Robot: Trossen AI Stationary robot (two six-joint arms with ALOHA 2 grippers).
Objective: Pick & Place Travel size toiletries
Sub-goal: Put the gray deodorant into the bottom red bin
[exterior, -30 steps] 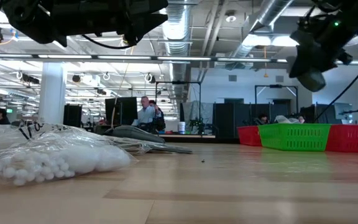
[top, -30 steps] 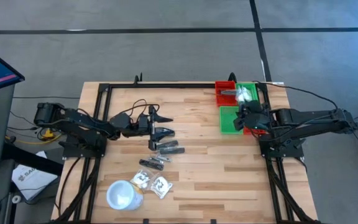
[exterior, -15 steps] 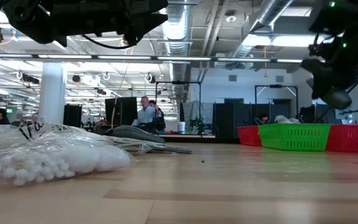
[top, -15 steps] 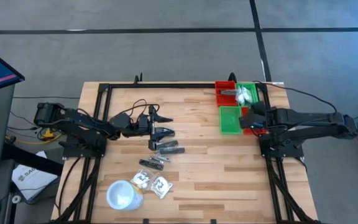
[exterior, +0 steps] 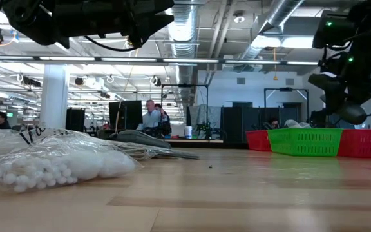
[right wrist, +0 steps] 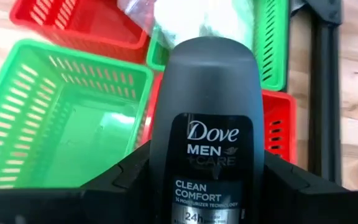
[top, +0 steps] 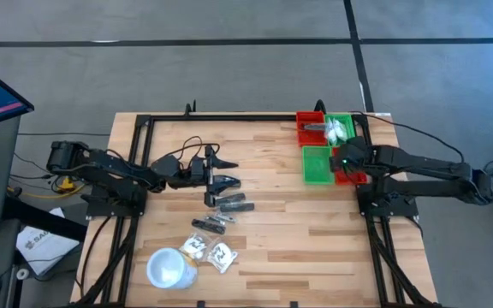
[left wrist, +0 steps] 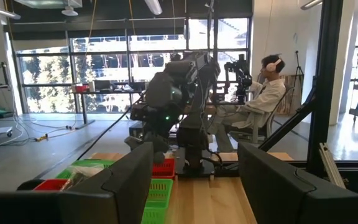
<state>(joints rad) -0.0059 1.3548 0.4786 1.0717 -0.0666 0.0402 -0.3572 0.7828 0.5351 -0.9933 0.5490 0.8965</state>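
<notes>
On the table's left side, the left hand point(top: 215, 162) hovers with fingers spread and empty, well above the loose toiletries point(top: 229, 204) and sachets point(top: 210, 251) beside a white cup point(top: 168, 269). At right, the right hand point(top: 342, 160) grips a dark Dove tube point(right wrist: 207, 143) over the green basket point(top: 317, 164) and red basket point(right wrist: 279, 124).

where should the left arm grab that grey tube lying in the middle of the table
Grip the grey tube across its narrow middle, coming straight down from above. It lies flat on the table with its long axis running left to right, so the fingers should close from the far and near sides. Wood shows along the near long side, though another tube lies close on the far side.
</notes>
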